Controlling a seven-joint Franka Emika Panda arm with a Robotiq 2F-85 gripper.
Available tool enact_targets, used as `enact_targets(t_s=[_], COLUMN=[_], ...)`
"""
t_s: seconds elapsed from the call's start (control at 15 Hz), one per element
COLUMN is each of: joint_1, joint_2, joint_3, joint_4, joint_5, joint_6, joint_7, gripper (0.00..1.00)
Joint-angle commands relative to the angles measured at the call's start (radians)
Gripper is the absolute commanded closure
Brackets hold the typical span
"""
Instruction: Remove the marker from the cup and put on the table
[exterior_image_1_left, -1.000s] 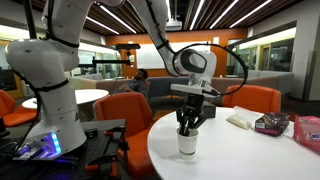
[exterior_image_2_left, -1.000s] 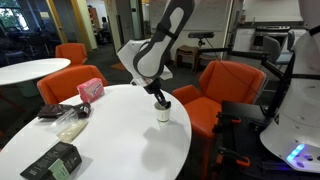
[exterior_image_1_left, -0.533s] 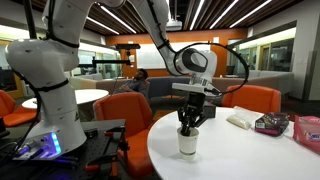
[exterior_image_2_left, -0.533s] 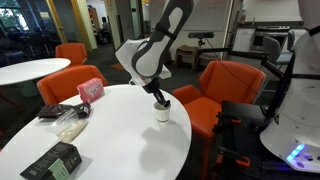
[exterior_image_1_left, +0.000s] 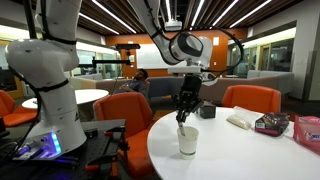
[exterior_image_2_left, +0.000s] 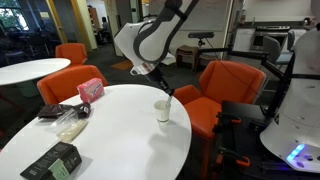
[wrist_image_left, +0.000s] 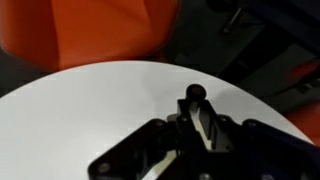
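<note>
Panda arm reaches over the table (exterior_image_1_left: 250, 152) (exterior_image_2_left: 110, 135), a large round white top. The gripper (exterior_image_1_left: 183, 116) (exterior_image_2_left: 166, 95) hangs directly above the cup (exterior_image_1_left: 188, 142) (exterior_image_2_left: 163, 112), apart from it, fingers pointing down. The pincer is clenched on the marker (exterior_image_1_left: 181, 122) (exterior_image_2_left: 168, 97). In the wrist view the pale stick (wrist_image_left: 193, 95) sits between the 2 black fingers (wrist_image_left: 160, 145), its rounded end sticking out past them over the white top (wrist_image_left: 90, 110).

The marker is held upright. Its lower end is still below the cup's rim, inside the cup.

The cup, plain cream-white, stands upright near the table edge on the arm's side.

Also on the table:
- A small dark boxy container (exterior_image_1_left: 206, 110) behind the cup, well apart from it.
- A pale bag (exterior_image_1_left: 238, 120) (exterior_image_2_left: 70, 122), well apart from the cup.
- A pink box (exterior_image_1_left: 271, 124) (exterior_image_2_left: 91, 89) beyond the bag, with a dark wrapped package between them.
- A flat black box (exterior_image_2_left: 52, 161) near the edge in an exterior view.

Orange chairs (exterior_image_1_left: 130, 118) (exterior_image_2_left: 226, 85) ring the table. A smaller round white table (exterior_image_2_left: 25, 70) stands farther back.
</note>
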Motion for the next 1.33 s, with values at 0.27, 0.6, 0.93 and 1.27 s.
enact_targets(t_s=[0.27, 0.6, 0.93, 1.27], joint_1=[0.002, 0.034, 0.073, 0.098], joint_2=[-0.263, -0.247, -0.113, 0.054], joint_3=[0.01, 0.042, 0.092, 0.135], joint_4=[-0.237, -0.263, -0.214, -0.129], joint_5=[-0.009, 0.081, 0.127, 0.083], joint_6=[0.215, 0.384, 0.51, 0.624], joint_7=[0.006, -0.039, -0.056, -0.068], gripper=[0.95, 0.95, 0.95, 0.95])
